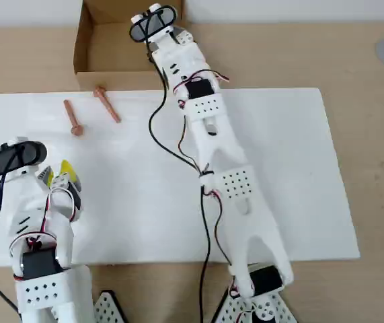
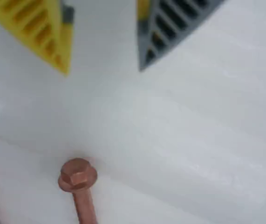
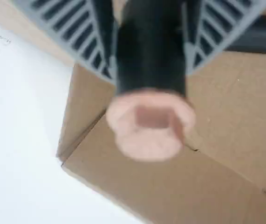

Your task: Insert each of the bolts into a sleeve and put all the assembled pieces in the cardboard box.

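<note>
Right arm holds an assembled piece over the box; left arm waits open near the loose bolts.

The right fingers (image 3: 72, 28) are clamped on a black sleeve (image 3: 151, 56) with a copper bolt head (image 3: 149, 123) at its end, above the floor of the box (image 1: 81, 54). Another assembled piece (image 3: 258, 39) lies inside. The left fingers (image 2: 39, 28) stand apart over the white mat (image 1: 279, 168), holding nothing. A bolt (image 1: 74, 118) and a second bolt (image 1: 107, 104) lie on the mat near the box, apart from each other.

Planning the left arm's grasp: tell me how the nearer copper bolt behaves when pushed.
Lying flat on the white sheet, the copper bolt would probably roll if nudged, arcing around its wider flanged head. It looks like rigid metal, perhaps slippery.
</note>
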Available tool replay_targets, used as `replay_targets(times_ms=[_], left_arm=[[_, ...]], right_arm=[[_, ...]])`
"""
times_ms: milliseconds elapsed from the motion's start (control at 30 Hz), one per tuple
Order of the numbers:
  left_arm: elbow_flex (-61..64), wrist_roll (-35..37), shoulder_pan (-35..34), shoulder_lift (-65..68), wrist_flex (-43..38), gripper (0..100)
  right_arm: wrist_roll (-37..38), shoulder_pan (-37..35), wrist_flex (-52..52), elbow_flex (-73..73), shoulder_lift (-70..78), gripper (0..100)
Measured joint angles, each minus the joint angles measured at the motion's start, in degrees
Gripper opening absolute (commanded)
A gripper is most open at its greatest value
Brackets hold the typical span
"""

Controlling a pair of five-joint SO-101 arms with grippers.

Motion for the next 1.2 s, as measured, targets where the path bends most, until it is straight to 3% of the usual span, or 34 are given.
replay_targets(times_ms=[167,600,733,1033,1200], left_arm=[[0.0,0.0,0.0,0.0,0.0,11],[0.0,0.0,0.0,0.0,0.0,11],[0.0,0.0,0.0,0.0,0.0,11],[0.0,0.0,0.0,0.0,0.0,12],[-3.08,-0.26,0.0,1.49,4.31,21]], right_arm=[[0.18,-0.09,4.04,-4.04,0.18,22.8],[0.09,-0.18,10.11,-8.62,0.18,22.8],[-4.84,-0.26,16.62,-12.48,-0.09,22.8],[-15.65,-4.13,42.9,-12.84,-19.6,22.8],[-16.26,-4.75,62.15,-13.19,-28.84,22.8]])
